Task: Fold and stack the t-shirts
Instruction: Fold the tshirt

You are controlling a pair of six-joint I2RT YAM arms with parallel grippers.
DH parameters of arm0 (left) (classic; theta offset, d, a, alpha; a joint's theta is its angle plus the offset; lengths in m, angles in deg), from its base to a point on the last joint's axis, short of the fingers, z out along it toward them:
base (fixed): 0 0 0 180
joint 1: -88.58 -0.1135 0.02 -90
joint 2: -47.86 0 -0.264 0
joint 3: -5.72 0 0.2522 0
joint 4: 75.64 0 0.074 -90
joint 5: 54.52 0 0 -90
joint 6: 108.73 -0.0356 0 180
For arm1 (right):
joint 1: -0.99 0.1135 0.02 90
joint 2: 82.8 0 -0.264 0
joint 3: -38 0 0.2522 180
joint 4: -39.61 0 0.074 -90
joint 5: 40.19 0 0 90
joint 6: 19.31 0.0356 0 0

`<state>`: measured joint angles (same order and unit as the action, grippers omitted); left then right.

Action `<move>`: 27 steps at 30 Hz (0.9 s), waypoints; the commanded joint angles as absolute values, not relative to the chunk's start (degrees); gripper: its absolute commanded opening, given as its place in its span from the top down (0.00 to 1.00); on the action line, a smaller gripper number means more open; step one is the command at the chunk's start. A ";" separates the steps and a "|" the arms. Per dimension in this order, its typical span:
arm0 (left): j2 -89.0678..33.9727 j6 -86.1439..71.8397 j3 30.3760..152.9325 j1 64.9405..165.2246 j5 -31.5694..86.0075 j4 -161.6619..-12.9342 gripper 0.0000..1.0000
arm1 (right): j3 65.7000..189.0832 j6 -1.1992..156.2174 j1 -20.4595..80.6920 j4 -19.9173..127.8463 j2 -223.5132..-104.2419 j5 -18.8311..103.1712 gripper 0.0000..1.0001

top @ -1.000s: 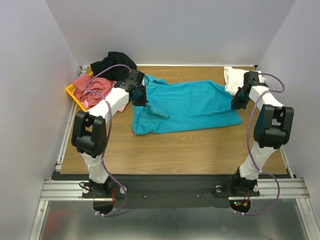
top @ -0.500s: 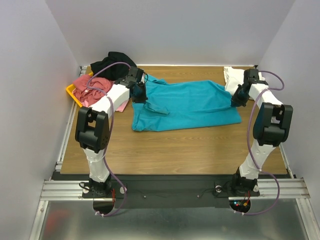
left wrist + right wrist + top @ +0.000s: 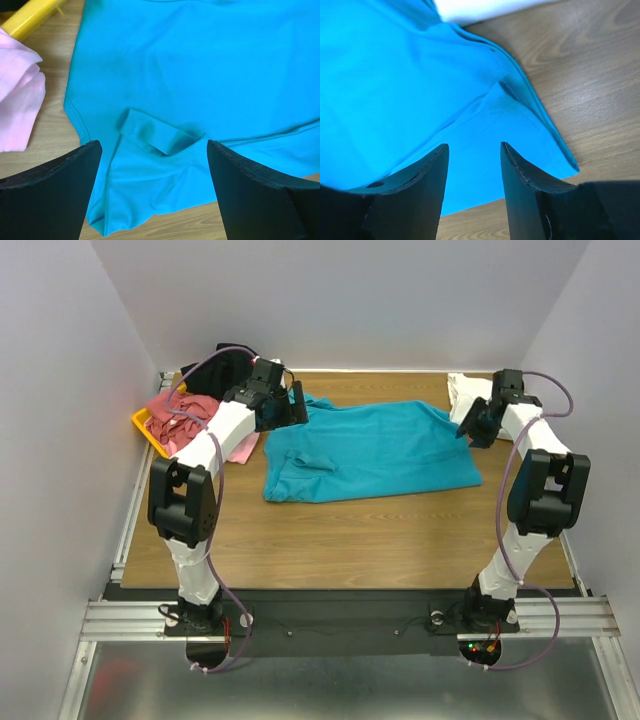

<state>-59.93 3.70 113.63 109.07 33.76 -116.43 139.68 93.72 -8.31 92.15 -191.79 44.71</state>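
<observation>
The teal t-shirt [image 3: 380, 450] lies spread on the far half of the surface [image 3: 350, 540], left claw [image 3: 293, 406] at its far left edge, right claw [image 3: 468, 428] at its far right corner. Black shirt [image 3: 225, 362] and dusty red shirt [image 3: 185, 410] heaped far left; white shirt [image 3: 462, 390] far right.

Spread t-shirt [image 3: 370, 452] on the table [image 3: 350, 530], heap of shirts [image 3: 195, 405] over the tray [image 3: 141, 424] far left, another shirt [image 3: 462, 390], seemingly, far right.
</observation>
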 commanded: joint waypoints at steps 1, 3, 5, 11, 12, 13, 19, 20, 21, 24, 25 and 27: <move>-52.61 5.44 107.07 108.88 32.23 -113.58 0.01 | 141.94 90.66 -5.96 89.67 -185.37 41.90 0.48; -49.90 5.35 102.04 109.23 30.74 -112.26 0.02 | 141.50 89.77 -2.38 89.32 -184.67 42.07 0.48; -47.60 5.35 94.07 109.68 29.68 -110.50 0.02 | 141.14 89.33 0.36 89.14 -184.31 42.69 0.48; -39.07 8.60 78.56 111.17 24.67 -102.42 0.02 | 142.45 89.68 11.17 86.24 -187.73 39.53 0.49; -37.93 9.39 77.24 111.43 23.89 -100.58 0.02 | 143.16 89.94 13.62 85.72 -188.87 38.66 0.49; -37.49 9.92 76.01 111.61 23.88 -99.78 0.02 | 144.12 89.94 14.86 85.63 -189.84 38.13 0.49; -35.12 12.55 67.92 113.10 23.35 -94.94 0.02 | 150.98 90.65 21.98 84.75 -198.09 35.58 0.52; -34.76 12.73 66.26 113.10 23.79 -94.76 0.02 | 152.29 90.65 22.60 84.57 -198.89 35.49 0.52; -34.50 12.82 65.55 113.10 24.31 -94.68 0.02 | 152.83 90.56 23.13 84.57 -199.60 35.22 0.52; -33.44 13.08 62.82 113.10 26.16 -95.29 0.02 | 154.67 90.21 24.89 84.48 -202.50 33.64 0.52; -32.92 13.26 62.21 113.10 26.34 -95.29 0.02 | 155.03 89.95 25.85 84.40 -202.94 32.77 0.52; -32.30 13.52 60.80 113.10 26.95 -95.73 0.02 | 155.64 89.15 26.82 84.31 -204.26 32.06 0.52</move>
